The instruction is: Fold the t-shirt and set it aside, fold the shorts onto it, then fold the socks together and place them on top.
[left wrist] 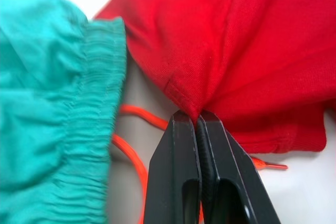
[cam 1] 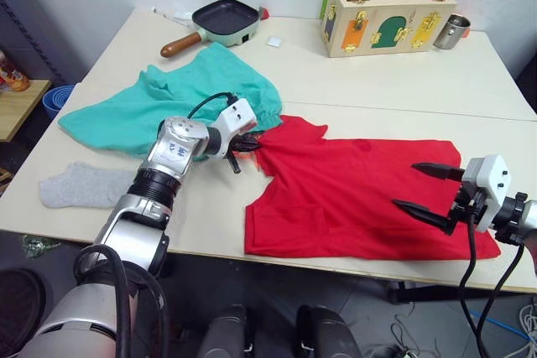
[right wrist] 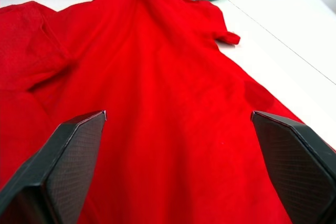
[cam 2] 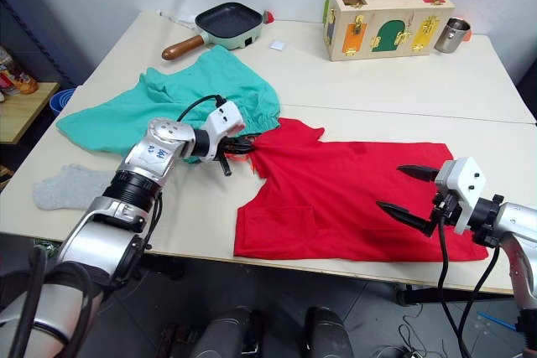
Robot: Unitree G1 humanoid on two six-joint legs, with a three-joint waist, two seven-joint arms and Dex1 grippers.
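Your left gripper (left wrist: 198,121) was clamped on a pinch of the red t-shirt (cam 1: 352,190) at its upper edge, right beside the gathered waistband of the teal-green shorts (cam 1: 168,102) and their orange drawstring (left wrist: 131,153). Your right gripper (cam 1: 428,189) hung spread wide over the t-shirt's far end, holding nothing. One grey sock (cam 1: 84,186) lay on the white table (cam 1: 336,81) near its front edge, below the shorts.

Prob. lab: latch-board box (cam 1: 388,18), cables
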